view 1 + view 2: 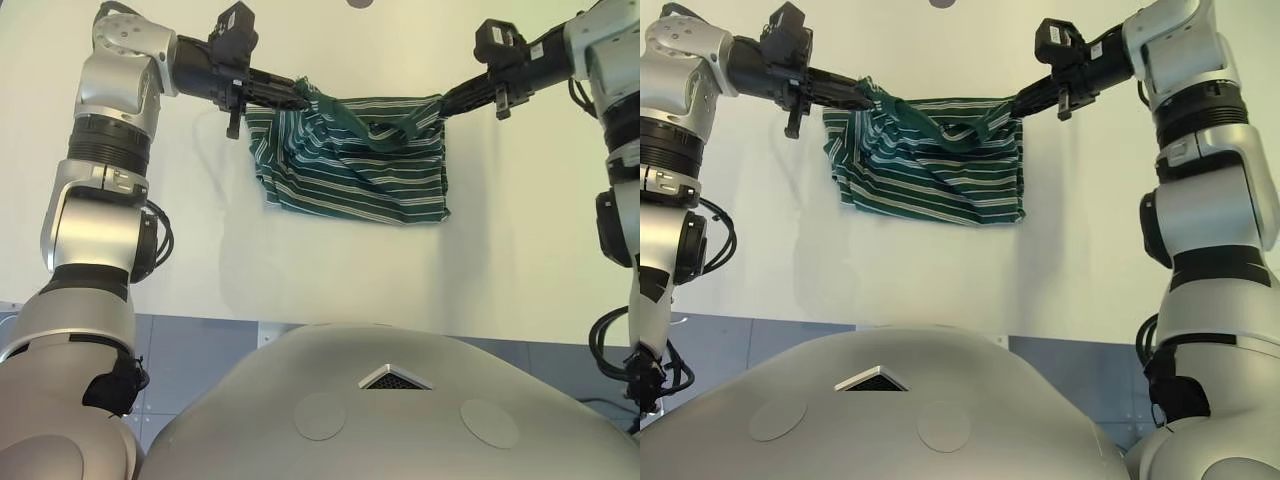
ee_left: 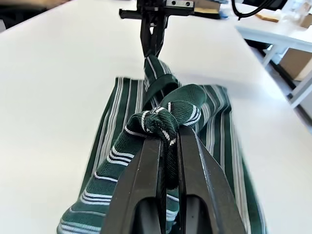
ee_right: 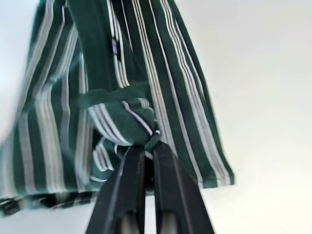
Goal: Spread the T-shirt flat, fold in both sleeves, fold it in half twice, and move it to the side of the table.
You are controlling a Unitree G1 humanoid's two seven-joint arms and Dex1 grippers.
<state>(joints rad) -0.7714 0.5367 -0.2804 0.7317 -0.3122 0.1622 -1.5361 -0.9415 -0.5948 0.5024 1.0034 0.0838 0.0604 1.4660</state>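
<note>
A dark green T-shirt (image 1: 350, 170) with white stripes hangs stretched between my two grippers above the white table (image 1: 520, 260); its lower part rests crumpled on the tabletop. My left gripper (image 1: 305, 95) is shut on a bunched piece of the T-shirt (image 2: 161, 122) at its left top corner. At the right top corner my right gripper (image 1: 440, 102) is shut on another bunch of the T-shirt (image 3: 141, 131). The collar (image 1: 955, 130) sags between the two grips. In the left wrist view the right gripper (image 2: 152, 48) shows farther off, pinching the cloth.
The white table spreads wide on every side of the shirt, with bare surface left and right. Its near edge (image 1: 150, 315) runs above a grey floor. In the left wrist view another table and a box (image 2: 292, 53) stand beyond the far edge.
</note>
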